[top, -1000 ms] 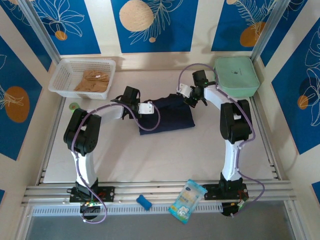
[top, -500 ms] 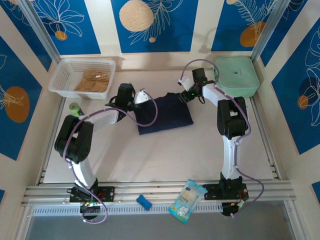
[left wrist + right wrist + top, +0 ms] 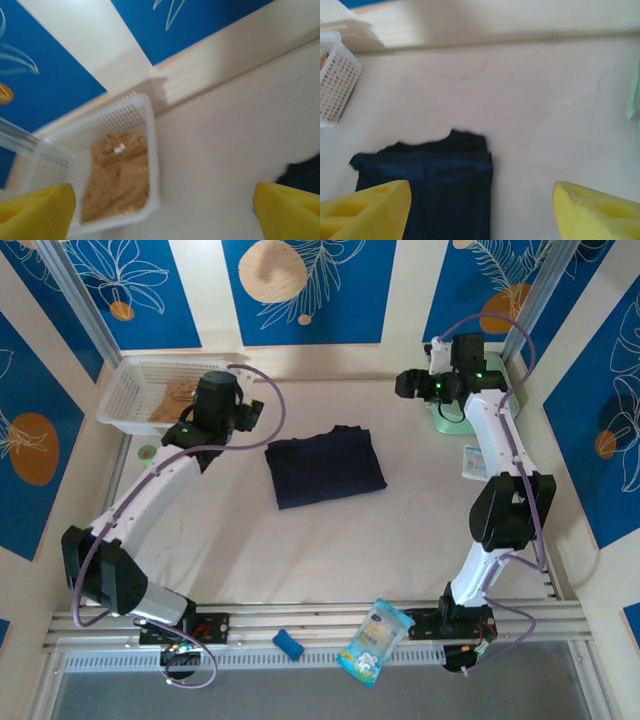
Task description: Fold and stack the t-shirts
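Though showing blurred, the tan t-shirt [image 3: 117, 175] is lying in the basket [image 3: 153, 145] ahead of the wide-open, empty left claw [image 3: 160, 210]; the navy t-shirt [image 3: 445, 190], partly cropped, is lying beneath the less widely open, empty right claw [image 3: 480, 210].

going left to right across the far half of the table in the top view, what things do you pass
white basket with the tan t-shirt in it → folded navy t-shirt → mint-green case, partly under the right arm

A lab robot cell: railed table [image 3: 300, 550] walled by blue printed panels [image 3: 310, 290].
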Tool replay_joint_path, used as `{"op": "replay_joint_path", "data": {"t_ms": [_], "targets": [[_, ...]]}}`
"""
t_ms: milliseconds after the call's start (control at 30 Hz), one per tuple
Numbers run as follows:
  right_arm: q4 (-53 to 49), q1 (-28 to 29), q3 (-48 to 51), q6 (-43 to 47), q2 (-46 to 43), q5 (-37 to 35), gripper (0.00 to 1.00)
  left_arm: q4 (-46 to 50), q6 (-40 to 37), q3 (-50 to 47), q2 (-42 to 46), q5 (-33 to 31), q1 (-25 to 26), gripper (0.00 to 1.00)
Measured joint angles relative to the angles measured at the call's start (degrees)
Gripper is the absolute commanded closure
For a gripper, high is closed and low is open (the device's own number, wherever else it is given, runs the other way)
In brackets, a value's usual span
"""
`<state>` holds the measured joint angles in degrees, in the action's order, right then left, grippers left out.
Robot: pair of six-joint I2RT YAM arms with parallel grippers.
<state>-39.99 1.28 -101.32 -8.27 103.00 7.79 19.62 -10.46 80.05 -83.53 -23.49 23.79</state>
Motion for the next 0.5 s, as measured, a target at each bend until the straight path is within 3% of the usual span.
{"op": "replay_joint_path", "data": {"t_ms": [267, 500], "targets": [[-8.5, 8.5, 8.5, -5.7, 3.0, -4.6, 0.29, 16.6, 23.5, -1.7, -2.7, 14.5, 0.0, 0.21], [-9.5, 12.7, 7.9, -8.4, 12.0, -9.4, 0.34, 18.5, 33.0, -3.9, -12.3, 17.5, 0.9, 0.29]]}}
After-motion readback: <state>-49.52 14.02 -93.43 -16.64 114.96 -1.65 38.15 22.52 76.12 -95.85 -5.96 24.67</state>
